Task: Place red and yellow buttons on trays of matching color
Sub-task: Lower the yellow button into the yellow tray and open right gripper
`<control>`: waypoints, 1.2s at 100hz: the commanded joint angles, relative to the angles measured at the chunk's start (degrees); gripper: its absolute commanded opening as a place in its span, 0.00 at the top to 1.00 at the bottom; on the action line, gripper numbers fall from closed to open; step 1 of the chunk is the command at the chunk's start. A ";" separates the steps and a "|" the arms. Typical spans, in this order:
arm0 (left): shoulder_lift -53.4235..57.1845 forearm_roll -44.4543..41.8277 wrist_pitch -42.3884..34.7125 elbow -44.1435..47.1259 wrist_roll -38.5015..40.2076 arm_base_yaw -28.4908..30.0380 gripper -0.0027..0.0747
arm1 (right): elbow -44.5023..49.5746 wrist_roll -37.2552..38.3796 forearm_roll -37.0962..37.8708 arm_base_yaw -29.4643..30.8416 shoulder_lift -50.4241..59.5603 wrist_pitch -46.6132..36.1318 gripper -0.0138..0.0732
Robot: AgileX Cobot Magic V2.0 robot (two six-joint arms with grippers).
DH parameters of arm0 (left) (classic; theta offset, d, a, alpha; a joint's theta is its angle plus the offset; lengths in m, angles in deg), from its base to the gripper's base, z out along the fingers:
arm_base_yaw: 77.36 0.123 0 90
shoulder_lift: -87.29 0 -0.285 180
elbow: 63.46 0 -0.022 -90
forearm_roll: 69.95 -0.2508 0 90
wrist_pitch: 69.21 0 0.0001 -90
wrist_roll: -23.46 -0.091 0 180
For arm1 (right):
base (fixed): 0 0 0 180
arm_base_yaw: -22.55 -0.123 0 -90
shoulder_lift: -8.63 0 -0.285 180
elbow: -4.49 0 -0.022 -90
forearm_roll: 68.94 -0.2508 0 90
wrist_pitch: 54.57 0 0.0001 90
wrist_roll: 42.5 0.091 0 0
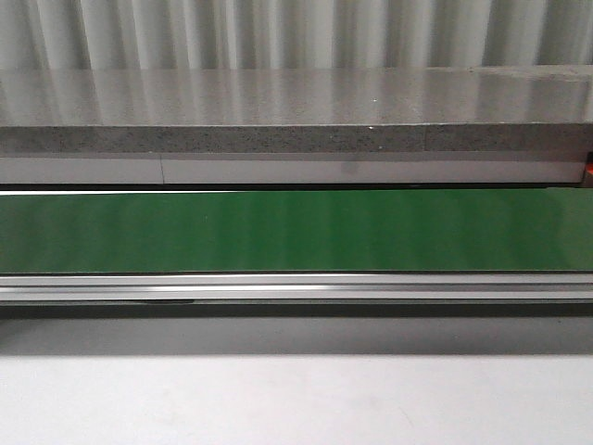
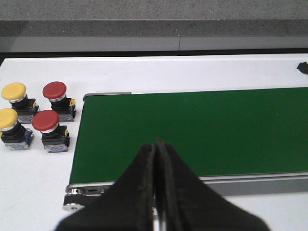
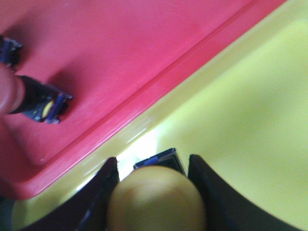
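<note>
Right wrist view: the right gripper [image 3: 156, 192] pinches a yellow button [image 3: 156, 199] low over the yellow tray [image 3: 250, 106], close beside the red tray [image 3: 120, 57], so a release too near that shared edge could land it tilted on the rim.

Four mushroom-head push buttons [image 2: 36, 117] stand on the white desk [image 2: 192, 72] just beside the green conveyor belt [image 2: 192, 130] end; a grey stone ledge [image 1: 296, 111] runs behind.
</note>
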 commanded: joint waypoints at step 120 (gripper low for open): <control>-0.21 0.92 -4.22 -1.54 -0.09 -0.46 0.99 | -1.49 -2.49 -4.52 -11.28 15.57 -3.22 0.15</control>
